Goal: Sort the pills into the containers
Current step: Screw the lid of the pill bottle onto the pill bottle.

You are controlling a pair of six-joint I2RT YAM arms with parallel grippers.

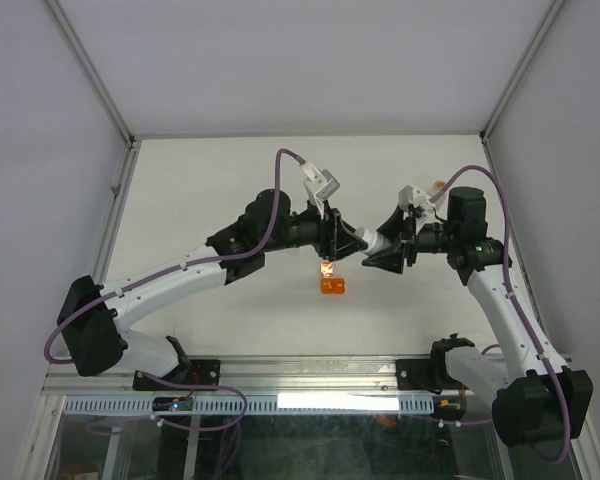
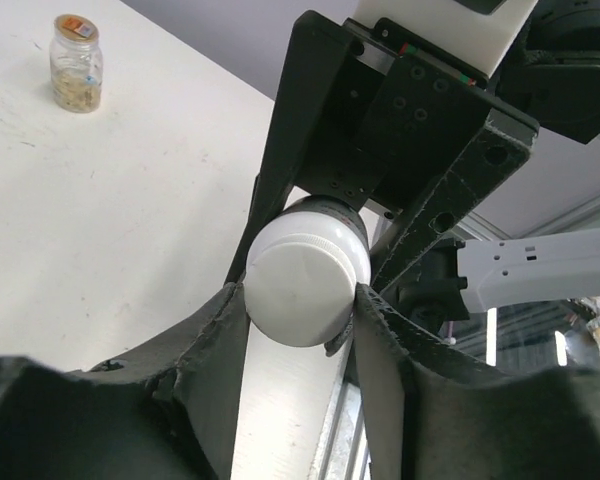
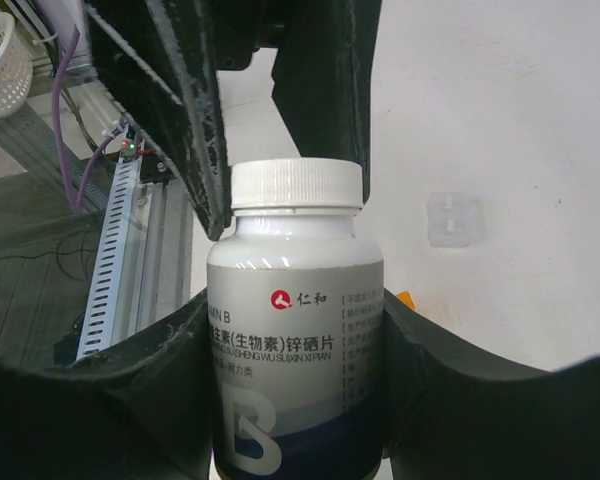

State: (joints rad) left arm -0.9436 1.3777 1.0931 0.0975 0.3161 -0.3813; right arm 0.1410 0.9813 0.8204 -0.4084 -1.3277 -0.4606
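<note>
White surface (image 1: 230, 180), two arms meeting nose to nose over its middle. Right end effector (image 3: 296, 312) clamps body of white bottle (image 3: 295, 265); bottle is in air, off surface. Left end effector (image 2: 302, 305) closed on white cap (image 2: 305, 275) of same bottle, pads touching both sides. Orange cup (image 1: 332, 286) stands on surface just below meeting point. Clear vial (image 2: 77, 62) stands well apart, tan pills (image 2: 77, 93) inside.
</note>
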